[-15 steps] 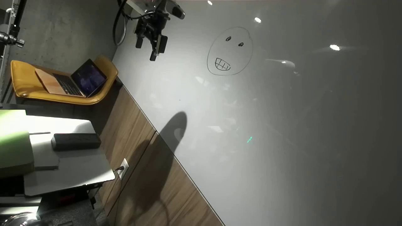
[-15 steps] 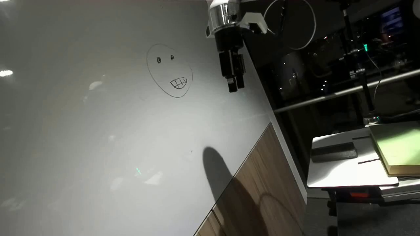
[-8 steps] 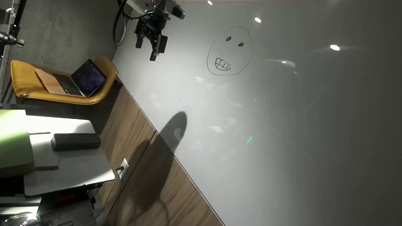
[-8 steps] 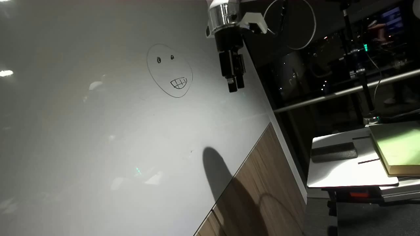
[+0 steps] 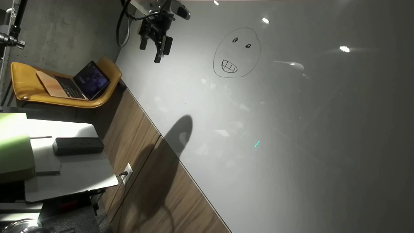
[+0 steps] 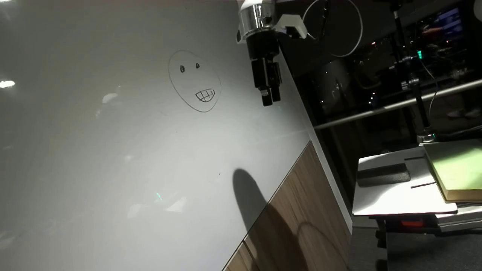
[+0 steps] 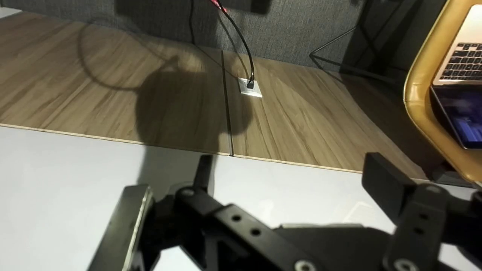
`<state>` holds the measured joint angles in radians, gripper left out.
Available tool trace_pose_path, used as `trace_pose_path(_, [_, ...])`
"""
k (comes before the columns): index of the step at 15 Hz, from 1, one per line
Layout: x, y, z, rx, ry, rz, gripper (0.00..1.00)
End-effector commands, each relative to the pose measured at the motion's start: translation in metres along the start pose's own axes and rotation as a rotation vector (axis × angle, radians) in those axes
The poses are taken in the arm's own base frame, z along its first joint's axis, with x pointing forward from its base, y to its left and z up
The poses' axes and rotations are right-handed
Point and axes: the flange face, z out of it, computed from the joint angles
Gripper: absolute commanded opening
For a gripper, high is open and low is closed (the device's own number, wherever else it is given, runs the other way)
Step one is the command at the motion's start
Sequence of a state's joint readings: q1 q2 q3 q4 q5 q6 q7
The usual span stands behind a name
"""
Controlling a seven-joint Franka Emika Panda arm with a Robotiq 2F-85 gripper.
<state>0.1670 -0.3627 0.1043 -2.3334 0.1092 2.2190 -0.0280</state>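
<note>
- While my gripper (image 7: 292,177) stands with its fingers spread wide, nothing shows between them in the wrist view; I have no object in hold, and whether any part touches the whiteboard (image 5: 323,129) I cannot tell.
- Nearest to the fingers are the whiteboard and the drawn face (image 5: 237,53) on it; in both exterior views the face appears to one side of the gripper, clearly apart from it and at roughly the fingers' level in the picture.
- Direction is the relation I weigh most; the fingers point down the picture in both exterior views, whereas the face lies off to their side, farther in across the whiteboard; it is not straight ahead of the tips.
- Oval in outline, the face has a slanting long axis; in an exterior view its toothy mouth (image 5: 229,66) sits at the lower-left end, the end nearer my gripper.
- Well apart from these, a dark oblong block (image 6: 384,175) lies on the table (image 6: 399,201), near a green-topped box (image 6: 455,165).
</note>
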Motion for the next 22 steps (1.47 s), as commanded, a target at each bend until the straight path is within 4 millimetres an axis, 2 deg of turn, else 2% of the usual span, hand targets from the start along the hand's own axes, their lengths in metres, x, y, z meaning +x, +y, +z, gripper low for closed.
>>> trace_pose_path(1, [-0.004, 0.010, 0.002, -0.014, 0.008, 0.002, 1.00])
trace_pose_path(6, [-0.022, 0.034, 0.011, -0.091, 0.003, -0.009, 1.00])
trace_pose_path(9, [-0.051, 0.031, 0.024, -0.105, -0.036, -0.010, 1.00])
trace_pose_path(12, [-0.086, 0.030, 0.044, -0.111, -0.072, -0.008, 1.00])
trace_pose_path(18, [-0.135, 0.052, 0.100, -0.137, -0.092, 0.024, 1.00])
trace_pose_path(19, [-0.117, 0.057, 0.103, -0.141, -0.101, 0.028, 1.00])
trace_pose_path(22, [-0.126, 0.066, 0.129, -0.144, -0.130, 0.043, 1.00])
